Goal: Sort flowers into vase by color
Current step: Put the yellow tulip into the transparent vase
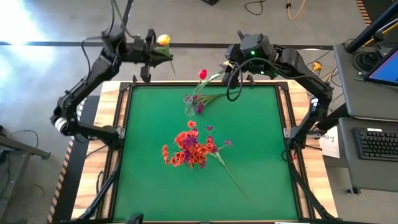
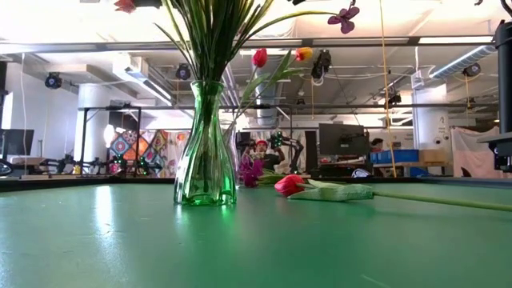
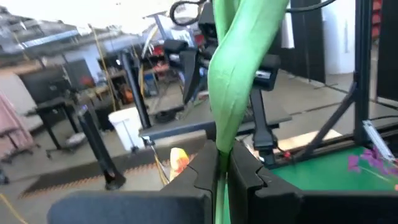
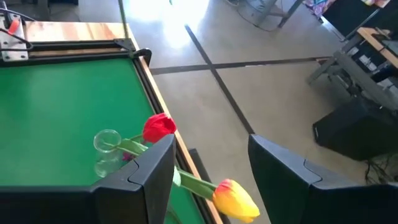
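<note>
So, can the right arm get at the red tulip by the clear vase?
Probably yes. The right tool is open and hangs close to the red tulip, though a yellow tulip's head is between them. The left tool, shut on a yellow tulip, is off to the side.

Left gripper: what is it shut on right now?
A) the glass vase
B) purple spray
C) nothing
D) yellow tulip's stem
D: the left gripper is at the table's far edge with the yellow tulip beside it, and the left wrist view shows its jaws closed on a green stem.
</note>
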Controlling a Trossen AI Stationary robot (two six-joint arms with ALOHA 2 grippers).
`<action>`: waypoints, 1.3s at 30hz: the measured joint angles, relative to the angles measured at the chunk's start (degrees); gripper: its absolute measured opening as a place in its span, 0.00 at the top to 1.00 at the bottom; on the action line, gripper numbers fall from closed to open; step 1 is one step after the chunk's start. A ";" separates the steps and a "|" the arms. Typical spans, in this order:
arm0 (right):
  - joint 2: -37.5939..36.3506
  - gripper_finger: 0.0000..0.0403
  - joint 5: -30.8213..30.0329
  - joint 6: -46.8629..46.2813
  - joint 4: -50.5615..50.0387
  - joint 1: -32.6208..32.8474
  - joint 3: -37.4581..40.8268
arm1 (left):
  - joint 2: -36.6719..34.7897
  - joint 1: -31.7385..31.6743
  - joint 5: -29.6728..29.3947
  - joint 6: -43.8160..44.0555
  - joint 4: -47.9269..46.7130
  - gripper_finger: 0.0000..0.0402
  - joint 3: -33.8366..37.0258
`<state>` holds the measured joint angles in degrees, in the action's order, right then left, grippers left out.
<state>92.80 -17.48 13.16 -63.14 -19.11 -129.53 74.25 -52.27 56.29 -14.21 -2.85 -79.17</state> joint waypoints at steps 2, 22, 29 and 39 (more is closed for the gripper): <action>-0.69 0.51 0.05 -0.35 0.37 0.00 1.48 | -2.29 0.76 -0.70 4.47 9.51 1.00 6.07; -4.18 0.51 -0.04 -6.05 5.30 0.11 9.78 | -2.19 2.00 -7.64 19.94 53.56 1.00 36.84; -4.18 0.51 -0.34 -8.07 5.34 0.11 9.78 | 3.94 2.47 -8.99 19.26 56.98 1.00 38.67; -4.18 0.51 -0.51 -9.11 5.50 0.11 9.78 | 10.60 2.60 -8.81 27.28 63.73 1.00 38.85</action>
<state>88.62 -18.00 4.05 -57.64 -19.00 -119.74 84.85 -49.67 47.48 13.07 60.88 -40.32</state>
